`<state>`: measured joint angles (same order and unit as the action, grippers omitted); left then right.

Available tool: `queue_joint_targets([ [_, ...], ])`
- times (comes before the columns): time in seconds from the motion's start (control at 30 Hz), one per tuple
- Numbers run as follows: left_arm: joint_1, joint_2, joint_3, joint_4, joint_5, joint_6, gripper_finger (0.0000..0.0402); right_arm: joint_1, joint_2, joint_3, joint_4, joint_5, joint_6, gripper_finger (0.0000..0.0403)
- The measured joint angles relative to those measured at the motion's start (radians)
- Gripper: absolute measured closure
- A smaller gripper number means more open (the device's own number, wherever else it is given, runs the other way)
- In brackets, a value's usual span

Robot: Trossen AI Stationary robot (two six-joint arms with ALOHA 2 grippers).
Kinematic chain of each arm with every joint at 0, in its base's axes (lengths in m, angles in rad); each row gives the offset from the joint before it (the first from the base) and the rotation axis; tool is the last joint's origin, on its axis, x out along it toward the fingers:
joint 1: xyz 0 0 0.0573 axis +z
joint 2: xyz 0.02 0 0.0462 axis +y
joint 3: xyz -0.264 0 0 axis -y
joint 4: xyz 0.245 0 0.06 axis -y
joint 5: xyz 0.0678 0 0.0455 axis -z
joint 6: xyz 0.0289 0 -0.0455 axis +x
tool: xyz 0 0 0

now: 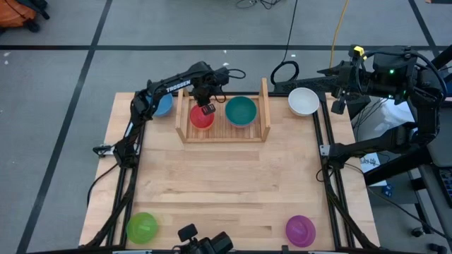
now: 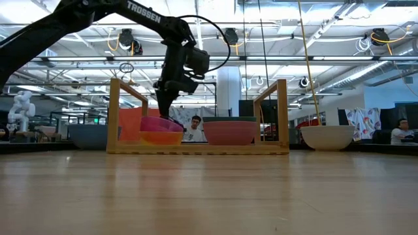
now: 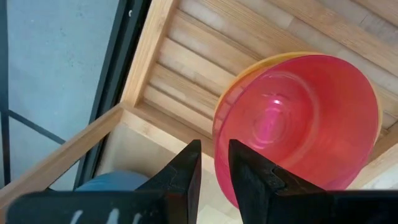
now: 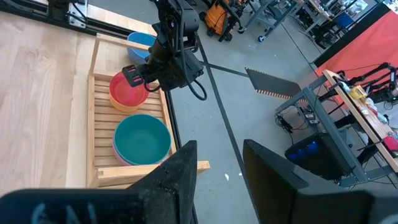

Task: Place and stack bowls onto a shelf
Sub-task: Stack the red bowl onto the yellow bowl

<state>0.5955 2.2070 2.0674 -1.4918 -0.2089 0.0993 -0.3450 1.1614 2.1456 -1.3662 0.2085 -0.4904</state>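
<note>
The shelf (image 1: pixel 224 132) stands at the table's far side. On its left part, the red bowl (image 1: pixel 202 118) sits tilted inside a yellow bowl (image 2: pixel 160 138). My left gripper (image 3: pixel 214 144) points down over the red bowl's far rim and is open around it. On the shelf's right part, a teal bowl (image 1: pixel 241 111) is nested in a pink one (image 2: pixel 230 133). My right gripper (image 4: pixel 219 180) hangs open and high beyond the table's far right corner, with nothing between its fingers. My left gripper straddles the red bowl's rim (image 3: pixel 219 127), one finger (image 3: pixel 249 180) inside the bowl and the other (image 3: pixel 186 171) outside it. The fingers come from above, pointing down. The bowl rests tilted in the yellow bowl (image 3: pixel 249 73), its side at the gripper higher.
A blue bowl (image 1: pixel 164 104) lies just left of the shelf and a white bowl (image 1: pixel 304 101) to its right. A green bowl (image 1: pixel 142 227) and a purple bowl (image 1: pixel 300 230) sit at the near corners. The shelf's upright side boards (image 1: pixel 265 106) flank the bowls.
</note>
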Motion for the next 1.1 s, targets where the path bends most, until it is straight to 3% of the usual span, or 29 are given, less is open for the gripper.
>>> queue_joint_targets([
  [0.7, 0.026, 0.000, -0.001, 0.007, 0.032, 0.007, 0.0314, 0.000, 0.000, 0.000, 0.000, 0.000, 0.008, 0.0277],
  [1.1, 0.025, 0.000, -0.186, 0.088, 0.034, 0.005, 0.0314, 0.000, 0.000, 0.000, 0.000, 0.000, 0.000, 0.0277],
])
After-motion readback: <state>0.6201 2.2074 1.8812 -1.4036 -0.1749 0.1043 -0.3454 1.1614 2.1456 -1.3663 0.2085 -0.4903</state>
